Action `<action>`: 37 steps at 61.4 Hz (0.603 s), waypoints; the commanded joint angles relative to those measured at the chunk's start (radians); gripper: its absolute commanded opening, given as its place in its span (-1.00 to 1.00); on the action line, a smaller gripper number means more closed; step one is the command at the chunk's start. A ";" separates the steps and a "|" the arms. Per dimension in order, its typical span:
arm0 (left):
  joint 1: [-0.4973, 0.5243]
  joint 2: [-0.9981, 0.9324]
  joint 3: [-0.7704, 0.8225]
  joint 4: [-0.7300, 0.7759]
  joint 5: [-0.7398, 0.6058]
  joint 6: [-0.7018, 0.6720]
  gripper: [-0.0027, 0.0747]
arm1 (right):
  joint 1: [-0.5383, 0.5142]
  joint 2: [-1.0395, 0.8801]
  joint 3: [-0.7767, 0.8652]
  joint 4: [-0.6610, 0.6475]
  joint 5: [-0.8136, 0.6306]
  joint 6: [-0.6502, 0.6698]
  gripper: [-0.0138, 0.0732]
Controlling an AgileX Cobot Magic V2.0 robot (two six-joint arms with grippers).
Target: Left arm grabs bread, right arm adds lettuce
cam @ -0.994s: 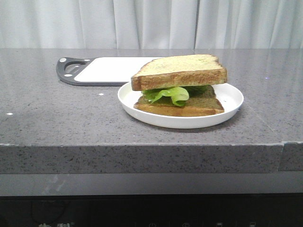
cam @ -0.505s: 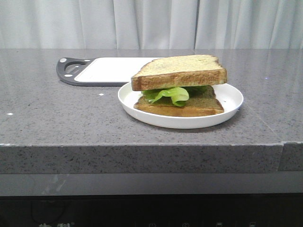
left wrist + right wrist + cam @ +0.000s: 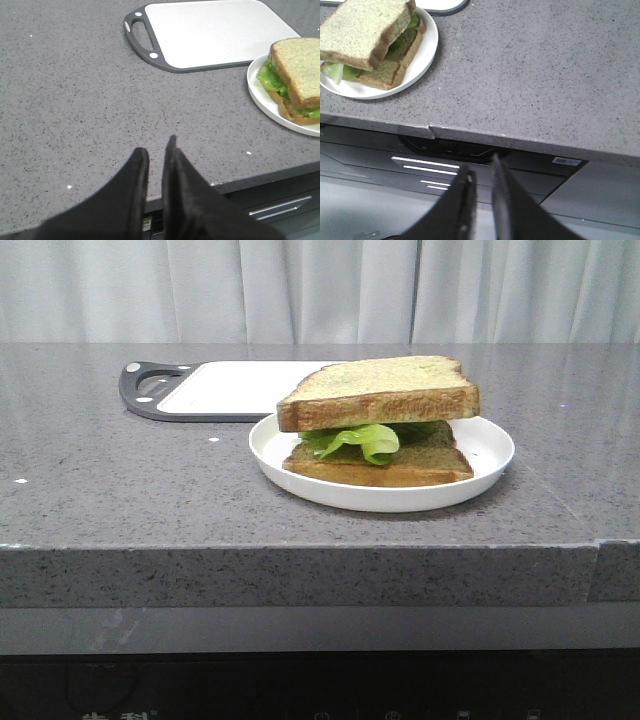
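- Already stacked: bread (image 3: 378, 390) sits on lettuce (image 3: 362, 439), over a darker lower slice (image 3: 385, 465), on the white plate (image 3: 490, 445)
- left arm (image 3: 155, 150) jaws nearly pressed together, holding nothing, near the surface (image 3: 120, 490) edge, well apart from the plate
- right arm (image 3: 481, 172) jaws nearly together, apparently empty, hanging off the front edge
- Neither arm looks clearly nearer

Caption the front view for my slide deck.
Lettuce sandwiched between bread slices on a plate, cutting board behind.
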 commanded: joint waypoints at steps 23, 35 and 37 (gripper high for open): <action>0.002 0.006 -0.024 0.004 -0.085 -0.012 -0.98 | -0.006 0.005 -0.023 -0.009 0.007 0.001 -0.95; 0.002 0.006 -0.024 0.004 -0.085 -0.012 -0.98 | -0.006 0.005 -0.023 -0.009 0.007 0.001 -0.95; 0.002 0.006 -0.024 0.004 -0.085 -0.012 -0.98 | -0.006 0.005 -0.023 -0.009 0.007 0.001 -0.95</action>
